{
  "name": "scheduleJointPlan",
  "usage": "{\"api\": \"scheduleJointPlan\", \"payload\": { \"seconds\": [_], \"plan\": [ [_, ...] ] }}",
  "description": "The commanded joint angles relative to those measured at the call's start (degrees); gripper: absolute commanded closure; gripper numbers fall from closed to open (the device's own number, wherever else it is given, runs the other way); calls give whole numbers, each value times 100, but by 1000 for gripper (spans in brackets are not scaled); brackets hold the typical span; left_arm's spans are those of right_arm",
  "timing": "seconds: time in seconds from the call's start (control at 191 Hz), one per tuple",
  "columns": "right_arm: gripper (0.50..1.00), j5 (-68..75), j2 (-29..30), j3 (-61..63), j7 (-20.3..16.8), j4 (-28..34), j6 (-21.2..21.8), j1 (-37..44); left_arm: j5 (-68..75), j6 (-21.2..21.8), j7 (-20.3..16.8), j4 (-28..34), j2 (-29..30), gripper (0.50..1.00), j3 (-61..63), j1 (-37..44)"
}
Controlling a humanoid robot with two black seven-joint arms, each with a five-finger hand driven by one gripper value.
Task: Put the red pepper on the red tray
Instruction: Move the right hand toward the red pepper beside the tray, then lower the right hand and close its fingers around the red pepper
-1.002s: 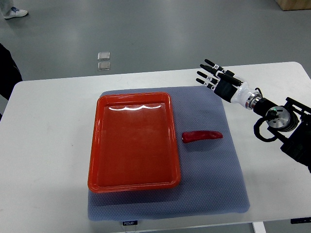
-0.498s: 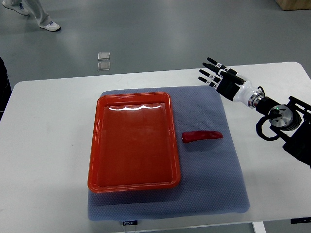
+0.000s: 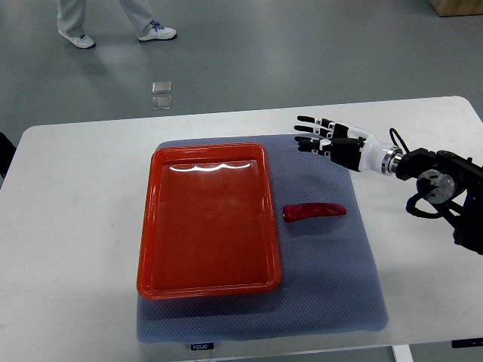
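On the desk (image 3: 75, 226) I count one red tray (image 3: 207, 219), one red pepper (image 3: 314, 212) and one grey mat (image 3: 332, 279) under both. That pepper is slim, glossy and dark red, lying lengthwise left to right just right of the tray, not touching it. One right robot hand (image 3: 330, 143) hovers far of the pepper, fingers spread and holding nothing. Two legs of a person (image 3: 113, 19) show on the floor beyond.

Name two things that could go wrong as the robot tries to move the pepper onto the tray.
1. The red pepper lies flat on the grey mat, so the open right hand may slide it instead of gripping it.
2. The red tray has a raised rim close beside the pepper; a low carry could catch it.
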Motion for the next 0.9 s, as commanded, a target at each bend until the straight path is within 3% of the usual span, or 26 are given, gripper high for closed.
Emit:
{"api": "scheduleJointPlan", "payload": {
  "seconds": [0.0,0.283,0.435,0.488,0.535,0.635,0.897],
  "plan": [
    [587,-1145,-283,0,61,341,80,-9,1,0,0,-8,0,500,-7,0],
    [587,-4326,-1170,-9,703,1721,10,70,1,0,0,1,0,500,-6,0],
    [587,-5065,-1566,-123,747,2467,-140,0,1,0,0,-8,0,500,-7,0],
    [587,-5065,-1566,-123,747,2468,-140,0,1,0,0,-8,0,500,-7,0],
    [589,-5320,-1681,-439,756,2661,-552,17,1,0,0,1,0,500,-7,0],
    [589,-5601,-1663,-624,756,2688,-904,8,1,0,0,1,0,500,-7,0],
    [589,-5821,-1610,-914,747,2951,-1318,-176,1,0,0,1,0,500,-7,0]
  ]
}}
